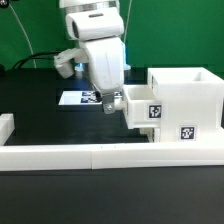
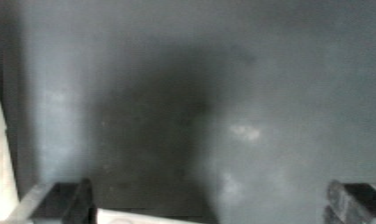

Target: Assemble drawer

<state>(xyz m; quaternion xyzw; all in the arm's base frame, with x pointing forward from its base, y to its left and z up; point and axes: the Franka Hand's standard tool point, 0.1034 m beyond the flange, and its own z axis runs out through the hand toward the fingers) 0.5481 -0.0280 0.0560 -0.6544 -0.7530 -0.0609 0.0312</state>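
Exterior view first: where's the drawer stuff?

Me: Small drawer box (image 1: 141,108) sits partway in the bigger open housing (image 1: 186,92) on the exterior view's right. Both stand upright w/ tags facing the cam. My pincer (image 1: 110,102) hangs just beside the box, on its exterior-view-left side. The marker board (image 1: 77,98) lies behind me and the long white rail (image 1: 100,155) runs along the front.

Op: Pincer state?

Me: Spread wide, holding nothing. Wrist view shows my fingers (image 2: 60,203) far apart w/ bare table between them, plus a white bit near one finger. It's too blurry to say what that is.

Op: So what's the step, and how to do it right?

Me: Prob. getting hold of the box, or nudging it farther into the housing. I can't tell which. Either way I'd go slow and come down square so one finger lands inside the near wall and one outside, then pinch low on that wall. I'd keep the box flat and aligned w/ the housing opening, since a skewed box would likely jam. I'd also watch clearance so the housing isn't bumped.
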